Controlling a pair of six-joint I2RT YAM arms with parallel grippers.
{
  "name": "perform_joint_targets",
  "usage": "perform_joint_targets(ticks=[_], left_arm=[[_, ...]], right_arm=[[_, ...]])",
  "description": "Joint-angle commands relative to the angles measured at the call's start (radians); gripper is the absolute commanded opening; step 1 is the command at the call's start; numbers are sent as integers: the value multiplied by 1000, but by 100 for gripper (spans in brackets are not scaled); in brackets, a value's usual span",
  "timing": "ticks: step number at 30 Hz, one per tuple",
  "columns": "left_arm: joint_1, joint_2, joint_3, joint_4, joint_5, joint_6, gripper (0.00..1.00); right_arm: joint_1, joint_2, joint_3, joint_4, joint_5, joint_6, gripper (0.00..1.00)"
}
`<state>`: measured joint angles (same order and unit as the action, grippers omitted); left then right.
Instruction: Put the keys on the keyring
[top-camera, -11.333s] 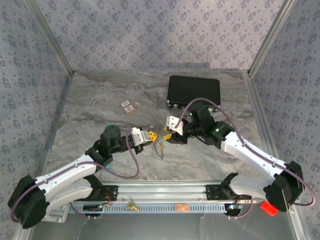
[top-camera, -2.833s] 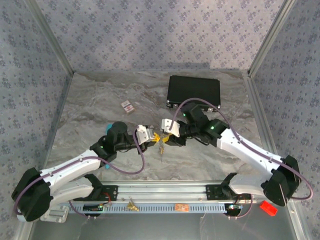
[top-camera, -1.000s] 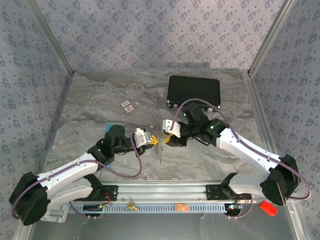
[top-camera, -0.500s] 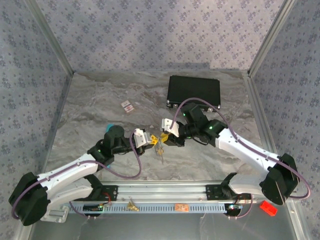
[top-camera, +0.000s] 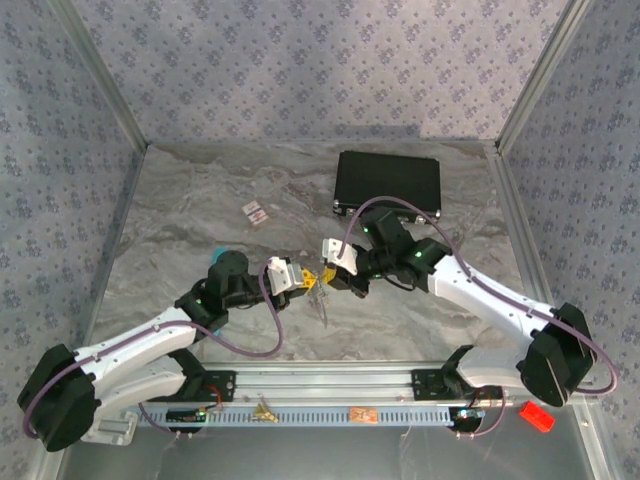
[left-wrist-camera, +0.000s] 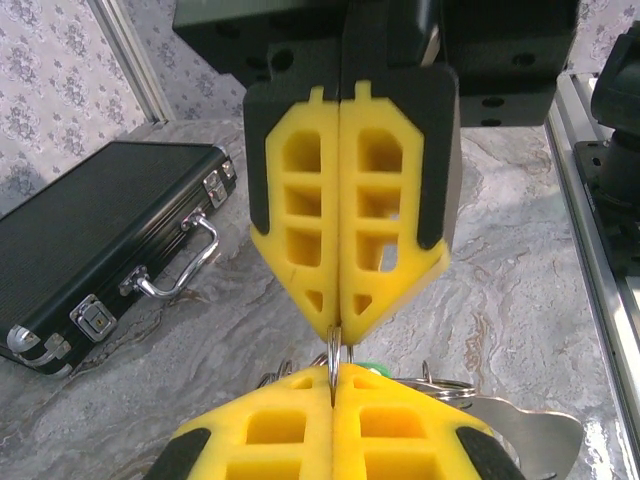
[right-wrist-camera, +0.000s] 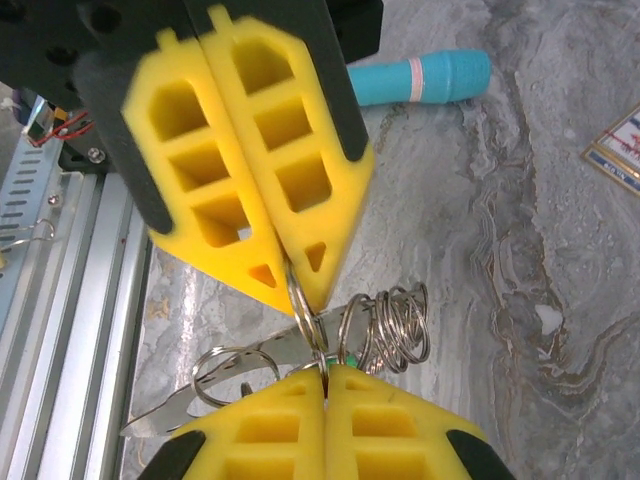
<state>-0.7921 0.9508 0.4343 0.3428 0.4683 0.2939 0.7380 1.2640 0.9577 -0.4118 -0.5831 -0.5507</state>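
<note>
Top external: left gripper (top-camera: 303, 281) and right gripper (top-camera: 332, 277) tip to tip over mid-table, both closed. Keys (top-camera: 322, 304) hanging just below the meeting point, 1 slim blade pointing toward the near edge. Black case (top-camera: 388, 184) well apart at the far side. Left wrist: own pads pressed flat together at the bottom, the right gripper's pads shut directly opposite above, 1 thin wire loop of the keyring (left-wrist-camera: 333, 356) nipped edge-on between the 2 pairs. Sliver of green key head (left-wrist-camera: 368, 368) touching the right of the pinch. Right wrist: same pinch from the other side, wire crossing the short gap between the 2 sets of tips. Coil of spare rings (right-wrist-camera: 395, 325) just right of it, blade trailing low to the left, teal pen (right-wrist-camera: 420, 78) far behind. Judged: neither arm nearer — both clamped on the same loop, keys just beside the pinch, long axis of the blade roughly across the line joining the tips — so any threading likely to run along the wire, not across it.
</note>
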Motion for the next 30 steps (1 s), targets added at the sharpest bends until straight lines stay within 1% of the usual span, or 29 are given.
perform_joint_targets(ticks=[1, 3, 5, 8, 12, 17, 25, 28, 30], left_arm=[[0, -3, 6, 93, 42, -15, 0], [-1, -3, 7, 94, 41, -13, 0], [0, -4, 5, 89, 37, -10, 0], [-1, -6, -3, 90, 33, -13, 0], [-1, -6, -12, 107, 34, -27, 0], [-1, 0, -16, 129, 37, -40, 0], [-1, 11, -16, 142, 42, -48, 0], [-1, 13, -18, 148, 41, -49, 0], [-1, 14, -17, 152, 41, -51, 0]], right_arm=[[-1, 35, 17, -32, 25, 23, 1], [-1, 43, 22, -31, 22, 24, 3], [-2, 32, 16, -20, 15, 25, 12], [-9, -12, -13, 19, -2, 24, 19], [-14, -56, -48, 69, -20, 26, 23], [-4, -54, -47, 84, -48, 25, 24], [7, -32, -39, 126, -51, 38, 24], [10, -21, -34, 133, -56, 39, 21], [10, -16, -30, 135, -59, 41, 17]])
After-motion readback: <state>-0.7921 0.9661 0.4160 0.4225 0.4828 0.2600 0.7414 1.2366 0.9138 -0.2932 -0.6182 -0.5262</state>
